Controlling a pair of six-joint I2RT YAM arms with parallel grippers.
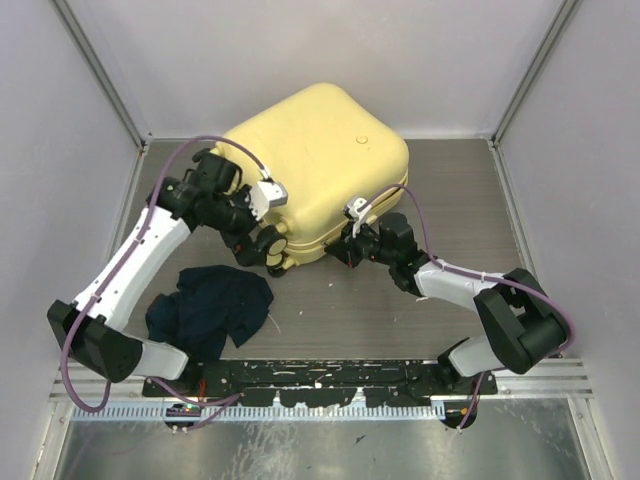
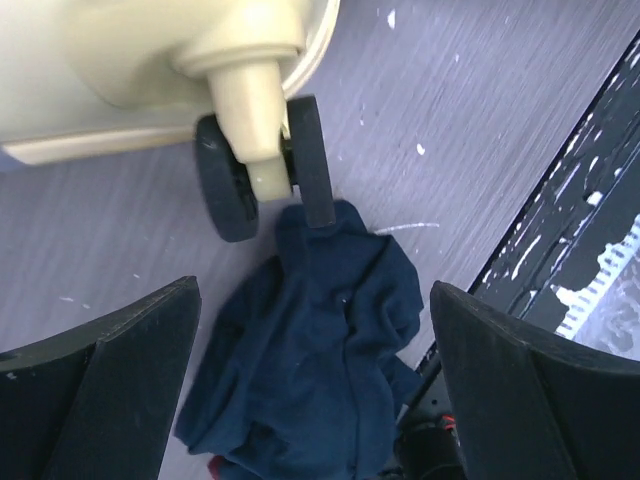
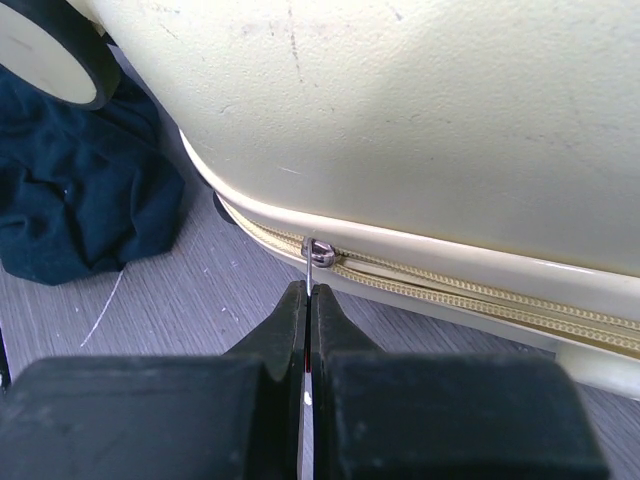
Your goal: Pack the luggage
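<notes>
Luggage (image 3: 420, 120) zip-pull (image 3: 318, 254) inside right pincer (image 3: 308, 292) (closed)

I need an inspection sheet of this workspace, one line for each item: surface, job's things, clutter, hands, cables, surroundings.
Surface: grey wood-grain table.
Job's things: yellow luggage lies flat with its lid down; a dark blue cloth lies on the table beside a wheel, outside the luggage.
Clutter: nothing seen.
Hands: left hand is open above the cloth; right hand is shut on the zip pull at the luggage's seam.
Cables: a purple cable loops along each arm.
Surroundings: plain grey walls on three sides.
</notes>
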